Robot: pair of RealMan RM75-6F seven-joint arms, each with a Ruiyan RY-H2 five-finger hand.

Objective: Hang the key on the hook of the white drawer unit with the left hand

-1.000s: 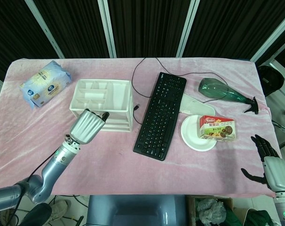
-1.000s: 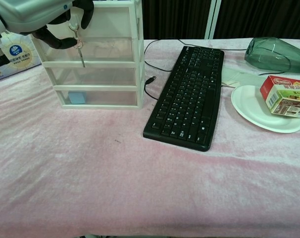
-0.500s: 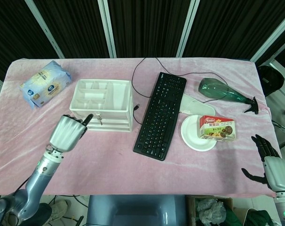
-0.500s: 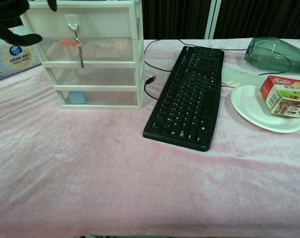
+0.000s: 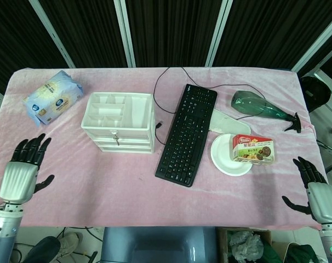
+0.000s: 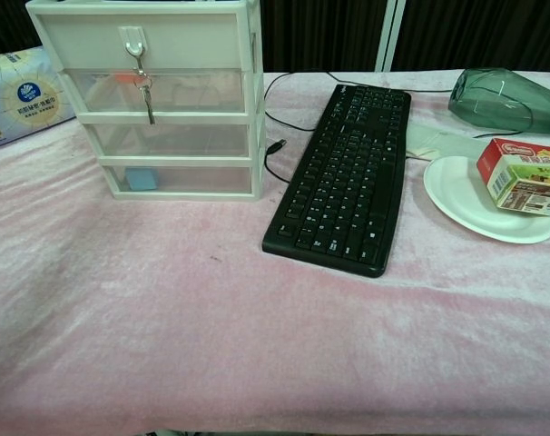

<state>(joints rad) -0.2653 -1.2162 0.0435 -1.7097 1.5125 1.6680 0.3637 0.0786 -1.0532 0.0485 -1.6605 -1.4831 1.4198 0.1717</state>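
- The key (image 6: 147,98) hangs from the hook (image 6: 133,41) on the front of the white drawer unit (image 6: 220,100), at its top tier. It dangles free on its ring, long axis straight down, blade crossing the face of the upper clear drawer. Nothing touches it.
- From above, the key (image 5: 116,139) shows as a small glint against the near face of the drawer unit (image 5: 119,121), left of centre.
- The left hand (image 5: 21,173) sits well apart from the key, low and to the left near the worktop's front edge. Its fingers (image 5: 33,148) are spread apart and hold nothing. The key lies up and to the right of it.
- The right hand (image 5: 314,193) is at the far right front corner, fingers splayed and empty, much farther from the drawer unit than the left one.
- By my reading the hanging is done: key on hook, left hand clear. Any further move is only a retreat, and it needs no approach toward the key.
- Around it on the pink worktop (image 6: 257,345): a black keyboard (image 6: 343,177) just right of the drawers, a white plate (image 6: 479,204) carrying a biscuit box (image 6: 525,177), a green bottle (image 6: 506,98) lying on its side, and a tissue pack (image 6: 21,95) to the left of the unit.
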